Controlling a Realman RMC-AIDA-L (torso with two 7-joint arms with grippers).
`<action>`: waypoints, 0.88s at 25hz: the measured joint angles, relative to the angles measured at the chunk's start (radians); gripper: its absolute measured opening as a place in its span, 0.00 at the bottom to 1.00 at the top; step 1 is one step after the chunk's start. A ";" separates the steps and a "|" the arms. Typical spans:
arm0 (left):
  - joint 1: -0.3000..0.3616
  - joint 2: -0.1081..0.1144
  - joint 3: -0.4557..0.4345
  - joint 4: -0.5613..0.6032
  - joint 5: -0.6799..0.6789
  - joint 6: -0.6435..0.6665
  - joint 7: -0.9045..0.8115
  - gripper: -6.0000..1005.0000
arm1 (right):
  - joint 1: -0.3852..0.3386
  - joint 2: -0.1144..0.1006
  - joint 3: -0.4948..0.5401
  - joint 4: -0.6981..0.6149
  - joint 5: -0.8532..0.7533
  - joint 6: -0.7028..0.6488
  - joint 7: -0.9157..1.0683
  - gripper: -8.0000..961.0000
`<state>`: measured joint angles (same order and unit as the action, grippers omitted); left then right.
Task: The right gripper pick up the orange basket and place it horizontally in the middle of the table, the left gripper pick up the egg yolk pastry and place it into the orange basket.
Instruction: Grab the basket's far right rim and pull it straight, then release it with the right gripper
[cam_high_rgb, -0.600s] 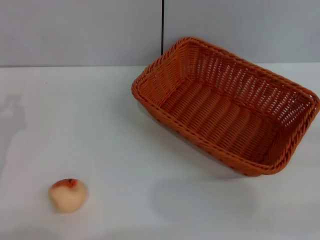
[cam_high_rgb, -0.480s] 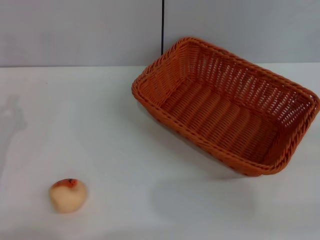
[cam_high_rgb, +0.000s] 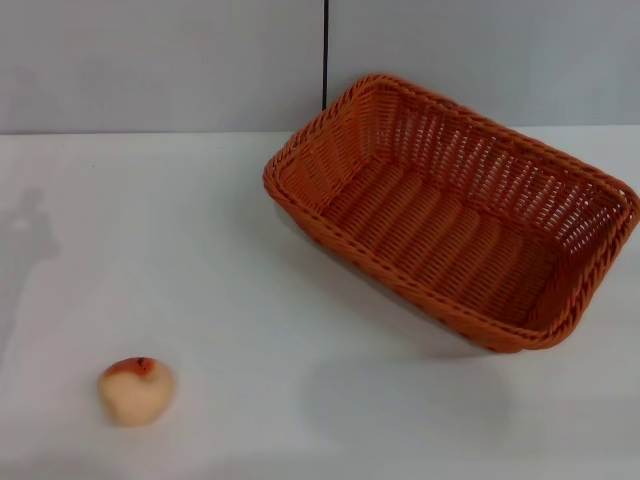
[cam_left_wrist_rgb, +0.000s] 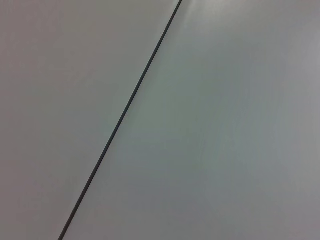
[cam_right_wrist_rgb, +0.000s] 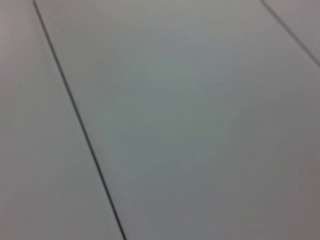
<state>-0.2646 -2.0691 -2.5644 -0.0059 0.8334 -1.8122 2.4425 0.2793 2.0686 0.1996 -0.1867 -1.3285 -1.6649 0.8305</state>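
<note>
The orange basket (cam_high_rgb: 455, 215) lies on the white table (cam_high_rgb: 250, 300) at the back right in the head view, turned at a slant, its long side running from back centre toward the right edge. It holds nothing. The egg yolk pastry (cam_high_rgb: 136, 390) rests near the front left of the table, pale beige with an orange-brown top and a dark speck. Neither gripper shows in any view. Both wrist views show only a grey panelled surface with thin dark seams.
A grey wall with a vertical dark seam (cam_high_rgb: 326, 55) stands behind the table. A faint shadow (cam_high_rgb: 30, 230) falls on the table's left side. Bare tabletop spans the middle and the front right.
The faint shadow on the table's left side has shifted slightly. The basket and the pastry have not moved.
</note>
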 joint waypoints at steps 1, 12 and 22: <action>-0.001 0.000 0.000 -0.001 0.000 0.002 0.000 0.03 | 0.001 0.000 -0.008 -0.008 0.000 -0.002 0.007 0.03; -0.008 0.000 0.000 0.003 -0.003 0.018 -0.001 0.16 | -0.008 -0.003 -0.287 -0.272 -0.001 -0.007 0.341 0.07; -0.006 0.000 0.004 0.004 0.004 0.027 0.000 0.56 | -0.044 -0.129 -0.609 -0.604 -0.052 -0.038 0.864 0.55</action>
<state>-0.2705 -2.0693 -2.5601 -0.0018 0.8370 -1.7853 2.4420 0.2348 1.9394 -0.4095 -0.7904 -1.3807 -1.7027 1.6941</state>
